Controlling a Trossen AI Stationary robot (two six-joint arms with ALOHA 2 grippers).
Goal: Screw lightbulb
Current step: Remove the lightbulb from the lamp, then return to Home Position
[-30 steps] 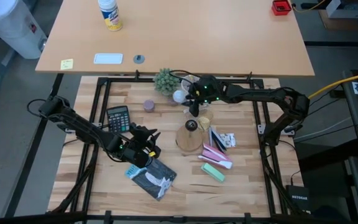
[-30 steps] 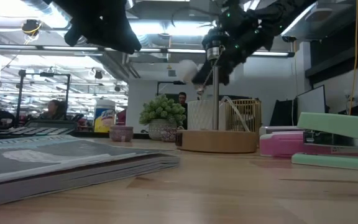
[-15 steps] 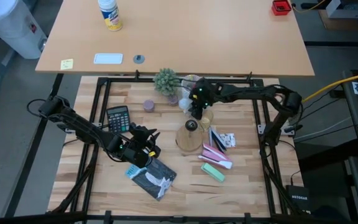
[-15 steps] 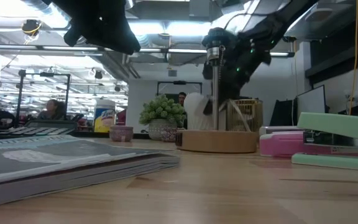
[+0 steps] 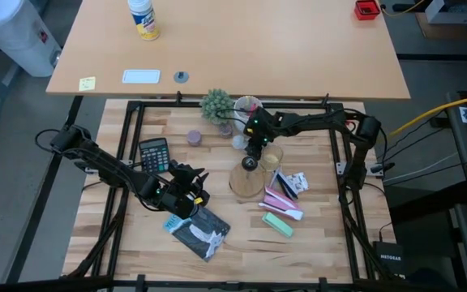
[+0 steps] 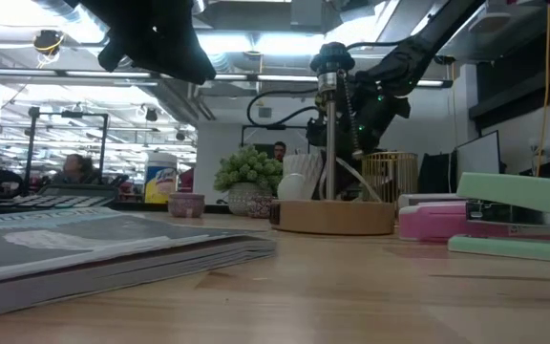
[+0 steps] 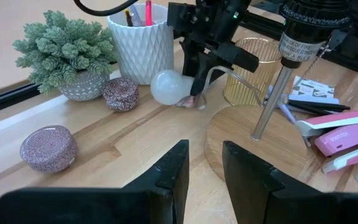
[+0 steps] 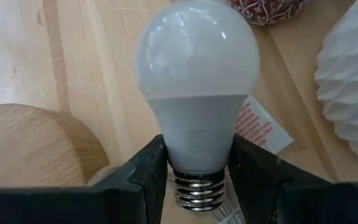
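Jaws of right gripper [image 8: 194, 177] clamped on bulb [image 8: 196, 93] at neck, just above threads, low over table beside lamp base [image 7: 253, 146]. Good spot imo: glass light, slick, fragile, don't squeeze. Left gripper [image 7: 204, 177] parked farther off, jaws slightly apart, empty.

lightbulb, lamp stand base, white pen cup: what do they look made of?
Lightbulb: frosted white globe, glossy highlights, glass or plastic unclear; ribbed grey metal screw base. The right gripper grips its neck.
Lamp stand base: pale matte wood, faint grain, with a shiny metal post.
White pen cup: matte white with faceted relief, ceramic or moulded plastic.
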